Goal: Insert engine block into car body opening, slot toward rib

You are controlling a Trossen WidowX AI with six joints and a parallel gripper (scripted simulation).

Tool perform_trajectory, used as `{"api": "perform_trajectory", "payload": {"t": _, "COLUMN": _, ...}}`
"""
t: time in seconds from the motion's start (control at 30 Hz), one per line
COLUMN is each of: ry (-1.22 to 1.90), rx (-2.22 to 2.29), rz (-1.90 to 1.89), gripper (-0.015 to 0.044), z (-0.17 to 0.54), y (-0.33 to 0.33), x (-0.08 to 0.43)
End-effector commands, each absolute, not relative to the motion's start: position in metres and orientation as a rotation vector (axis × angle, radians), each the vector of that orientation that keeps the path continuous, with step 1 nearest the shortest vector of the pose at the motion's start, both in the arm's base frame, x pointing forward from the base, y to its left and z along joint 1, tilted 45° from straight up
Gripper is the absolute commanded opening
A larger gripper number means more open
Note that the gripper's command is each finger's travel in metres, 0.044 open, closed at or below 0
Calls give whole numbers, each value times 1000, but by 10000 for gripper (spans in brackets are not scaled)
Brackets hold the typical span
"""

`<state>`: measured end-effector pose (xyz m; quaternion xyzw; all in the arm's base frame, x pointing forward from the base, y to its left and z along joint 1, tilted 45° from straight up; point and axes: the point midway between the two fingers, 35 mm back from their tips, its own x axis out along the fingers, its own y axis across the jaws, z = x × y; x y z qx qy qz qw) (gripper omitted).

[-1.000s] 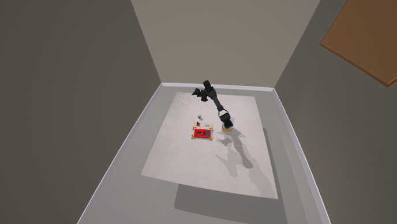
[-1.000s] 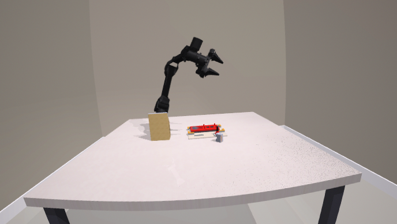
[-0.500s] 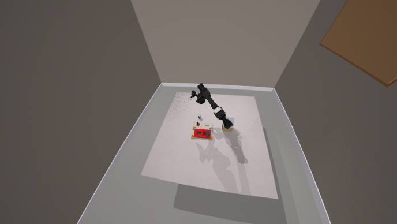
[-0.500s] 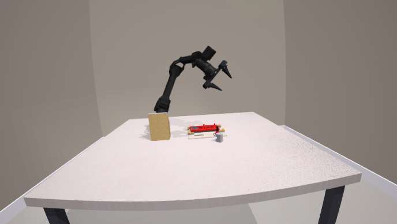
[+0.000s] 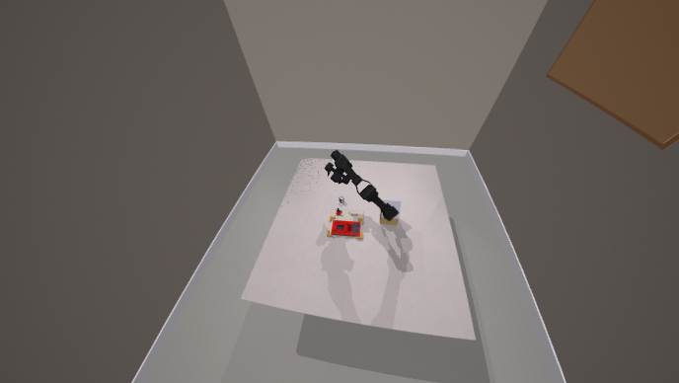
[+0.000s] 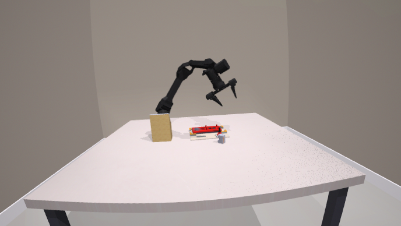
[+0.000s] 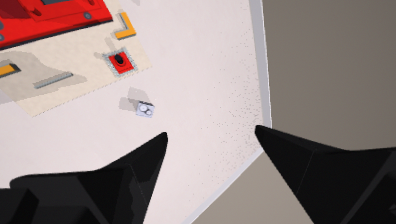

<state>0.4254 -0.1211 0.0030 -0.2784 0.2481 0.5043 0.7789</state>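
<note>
The engine block, a small grey-blue block (image 5: 340, 199) (image 6: 221, 138) (image 7: 145, 109) with round studs on top, stands on the table just off the edge of the beige board. The red car body (image 5: 349, 228) (image 6: 201, 131) (image 7: 65, 22) lies on the board between orange corner pieces, with dark recesses in its top. In the wrist view it is cut off at the upper left. My gripper (image 6: 229, 102) (image 7: 211, 132) is wide open and empty, high above the table. Its fingers are tilted, and the block is off to their upper left in the wrist view. The block's slot side and the rib cannot be made out.
The beige board (image 6: 210, 140) (image 7: 95, 77) also bears a red square piece with a black knob (image 7: 119, 59) near the block and a thin grey strip (image 7: 54, 80). A tall tan box (image 5: 389, 221) (image 6: 161, 128) stands near the arm's base.
</note>
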Motion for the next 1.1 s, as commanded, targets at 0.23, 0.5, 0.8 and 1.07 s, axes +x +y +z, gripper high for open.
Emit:
{"api": "perform_trajectory", "payload": {"t": 0.23, "ry": 843, "rx": -341, "rz": 1231, "gripper": 440, "z": -40, "y": -77, "x": 405}}
{"api": "perform_trajectory", "payload": {"t": 0.5, "ry": 1065, "rx": -190, "rz": 1310, "gripper": 440, "z": -62, "y": -51, "x": 385}}
{"api": "perform_trajectory", "payload": {"t": 0.8, "ry": 1084, "rx": -179, "rz": 1316, "gripper": 440, "z": -73, "y": -42, "x": 381}}
{"api": "perform_trajectory", "payload": {"t": 1.07, "ry": 1082, "rx": -178, "rz": 1317, "gripper": 440, "z": -101, "y": -15, "x": 375}}
